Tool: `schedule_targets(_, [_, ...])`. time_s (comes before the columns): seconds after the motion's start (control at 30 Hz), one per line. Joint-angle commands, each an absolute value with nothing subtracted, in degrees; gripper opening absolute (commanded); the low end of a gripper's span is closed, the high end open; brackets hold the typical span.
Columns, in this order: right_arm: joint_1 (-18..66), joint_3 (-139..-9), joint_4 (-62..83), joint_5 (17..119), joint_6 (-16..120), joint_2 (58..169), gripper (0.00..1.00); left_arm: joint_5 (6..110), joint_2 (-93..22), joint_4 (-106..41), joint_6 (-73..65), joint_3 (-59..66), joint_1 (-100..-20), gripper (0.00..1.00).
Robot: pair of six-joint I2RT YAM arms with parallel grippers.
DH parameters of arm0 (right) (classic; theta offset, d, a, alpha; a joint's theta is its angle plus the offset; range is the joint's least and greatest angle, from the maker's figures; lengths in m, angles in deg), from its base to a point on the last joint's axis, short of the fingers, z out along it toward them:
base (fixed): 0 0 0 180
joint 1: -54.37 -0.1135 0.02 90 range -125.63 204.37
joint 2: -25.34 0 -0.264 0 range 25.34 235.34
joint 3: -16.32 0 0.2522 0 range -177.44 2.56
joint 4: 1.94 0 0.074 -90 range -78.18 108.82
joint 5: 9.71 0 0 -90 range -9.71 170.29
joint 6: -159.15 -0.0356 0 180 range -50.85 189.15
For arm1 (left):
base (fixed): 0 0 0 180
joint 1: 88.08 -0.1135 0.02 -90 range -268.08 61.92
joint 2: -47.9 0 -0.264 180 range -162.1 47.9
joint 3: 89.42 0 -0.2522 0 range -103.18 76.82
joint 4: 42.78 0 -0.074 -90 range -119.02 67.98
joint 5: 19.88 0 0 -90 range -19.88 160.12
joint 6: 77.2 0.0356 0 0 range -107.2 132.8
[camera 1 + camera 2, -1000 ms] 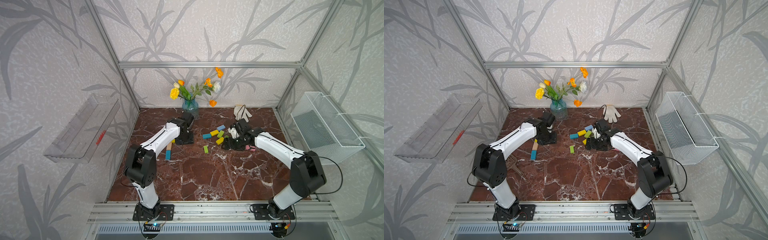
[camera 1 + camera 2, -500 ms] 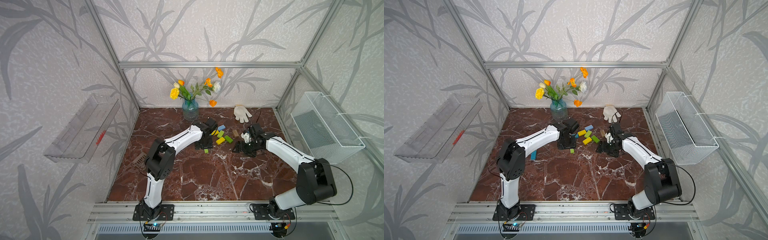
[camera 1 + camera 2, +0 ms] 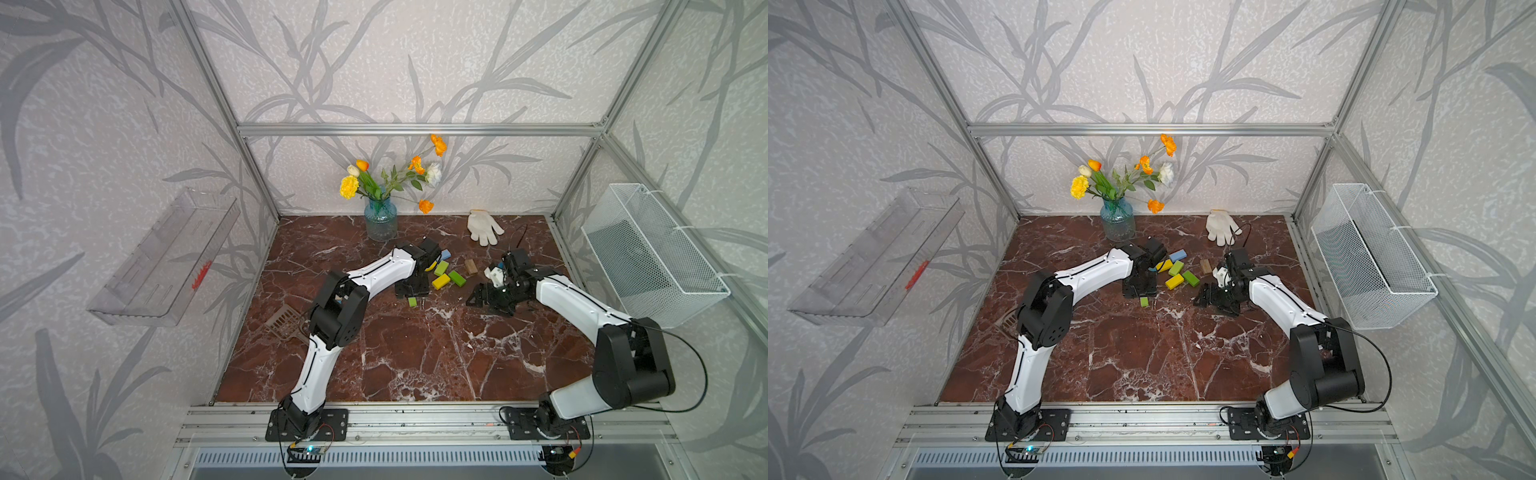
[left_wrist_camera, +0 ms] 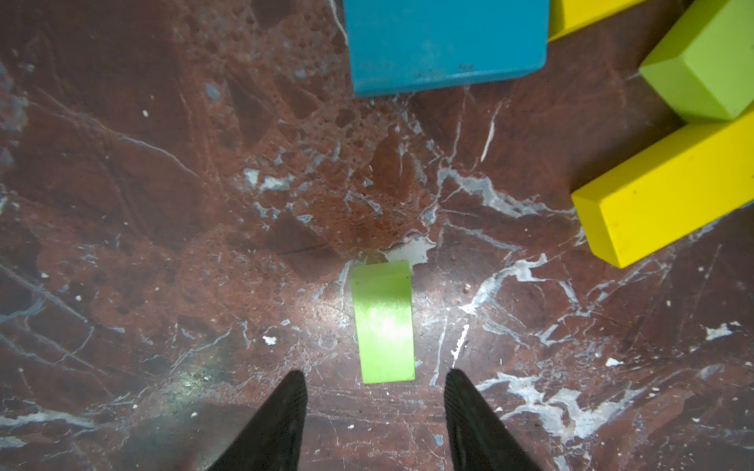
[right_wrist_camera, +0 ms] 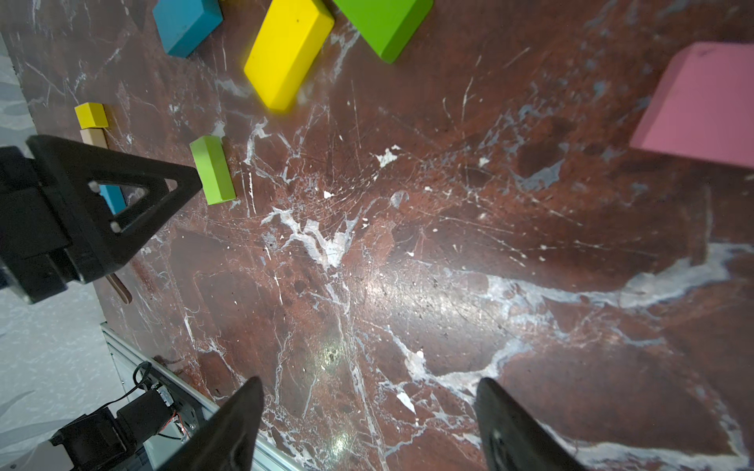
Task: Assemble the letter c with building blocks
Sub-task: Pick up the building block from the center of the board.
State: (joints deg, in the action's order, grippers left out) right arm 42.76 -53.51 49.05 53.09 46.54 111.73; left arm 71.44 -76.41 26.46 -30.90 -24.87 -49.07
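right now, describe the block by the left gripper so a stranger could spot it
From the flower vase, come forward to the cluster of coloured blocks. Nearer still, by the left gripper, one light green block lies alone. It is shorter than the cluster's green blocks and touches none.

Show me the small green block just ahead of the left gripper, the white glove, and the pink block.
small green block [image 4: 383, 322], left wrist view, middle of its top face.
white glove [image 3: 481, 225], in a top view, on its palm.
pink block [image 5: 701, 106], right wrist view, centre of its top face.
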Motion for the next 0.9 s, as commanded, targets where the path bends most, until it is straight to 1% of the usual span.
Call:
schedule_targets(0.0, [43.54, -52.56, 48.64, 51.56, 47.16, 110.21, 0.81, 71.96, -78.27, 28.05, -29.76, -26.85, -48.82, 0.52])
schedule_targets(0.4, [43.85, -52.35, 48.42, 51.39, 47.17, 109.89, 0.81, 72.09, -82.21, 29.6, -27.56, -30.06, -48.77, 0.46])
schedule_targets(0.6, [44.06, -52.48, 48.66, 51.38, 47.79, 109.89, 0.81, 72.34, -83.86, 30.34, -26.5, -31.18, -48.77, 0.39])
schedule_targets(0.87, [44.97, -52.2, 48.73, 50.94, 48.14, 109.8, 0.8, 72.05, -84.4, 31.24, -24.46, -31.33, -48.72, 0.27])
